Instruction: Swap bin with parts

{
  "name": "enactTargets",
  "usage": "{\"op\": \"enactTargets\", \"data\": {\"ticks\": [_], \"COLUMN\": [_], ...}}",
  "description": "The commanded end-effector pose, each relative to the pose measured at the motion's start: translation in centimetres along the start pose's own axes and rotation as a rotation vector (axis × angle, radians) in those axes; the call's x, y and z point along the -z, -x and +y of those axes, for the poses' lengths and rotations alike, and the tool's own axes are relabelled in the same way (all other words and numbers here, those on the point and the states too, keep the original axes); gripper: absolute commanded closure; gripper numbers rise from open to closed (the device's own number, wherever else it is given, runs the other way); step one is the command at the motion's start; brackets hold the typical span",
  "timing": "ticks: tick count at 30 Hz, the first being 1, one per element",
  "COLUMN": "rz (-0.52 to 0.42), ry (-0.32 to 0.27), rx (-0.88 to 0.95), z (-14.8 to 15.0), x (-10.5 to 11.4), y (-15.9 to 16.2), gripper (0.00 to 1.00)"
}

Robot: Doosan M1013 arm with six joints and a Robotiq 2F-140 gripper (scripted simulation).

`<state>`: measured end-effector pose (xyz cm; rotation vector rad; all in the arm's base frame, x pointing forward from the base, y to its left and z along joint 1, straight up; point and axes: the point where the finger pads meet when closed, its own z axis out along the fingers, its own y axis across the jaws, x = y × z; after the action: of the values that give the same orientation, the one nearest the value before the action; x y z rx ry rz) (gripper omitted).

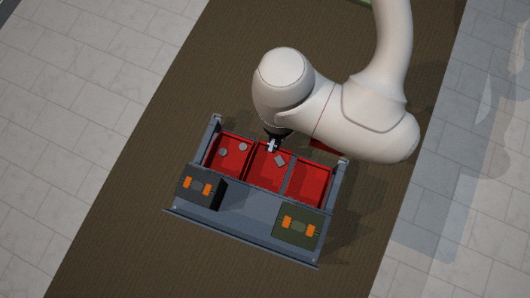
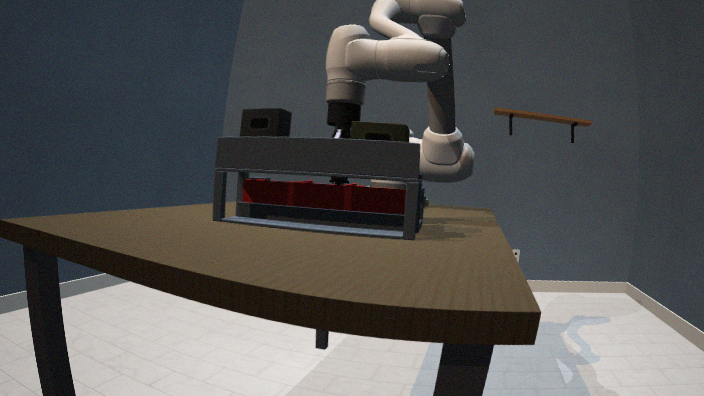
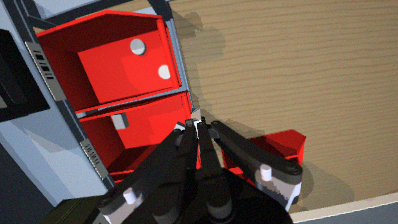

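Fingers (image 1: pixel 272 146) clenched on nothing, at the middle bin's (image 1: pixel 265 169) (image 3: pixel 150 125) front edge, no board overhead (open space).

Wood grain is seen on the table (image 1: pixel 124 226) (image 2: pixel 280 250) (image 3: pixel 300 75); smooth, matt plastic is suggested by the bins (image 1: pixel 265 171) (image 2: pixel 325 195) (image 3: pixel 120 70), and painted metal by the shelf (image 1: pixel 241 203) (image 2: pixel 320 154) (image 3: pixel 47 150).

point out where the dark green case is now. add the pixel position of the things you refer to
In the top view, the dark green case (image 1: pixel 299 226) (image 2: pixel 380 131) sits on the shelf's upper board (image 1: pixel 241 211) (image 2: pixel 320 156), at its right end.
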<state>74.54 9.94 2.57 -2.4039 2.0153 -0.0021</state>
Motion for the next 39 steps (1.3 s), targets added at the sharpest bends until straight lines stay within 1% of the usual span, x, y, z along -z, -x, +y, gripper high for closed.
{"op": "enactTargets", "data": {"ticks": [1,16,39], "rz": [0.000,0.000,0.000], "ry": [0.000,0.000,0.000], "rx": [0.000,0.000,0.000], "z": [-0.33,-0.87,-0.70], "x": [0.02,0.02,0.21], "y": [0.00,0.00,0.00], "gripper": [0.90,0.90,0.90]}}
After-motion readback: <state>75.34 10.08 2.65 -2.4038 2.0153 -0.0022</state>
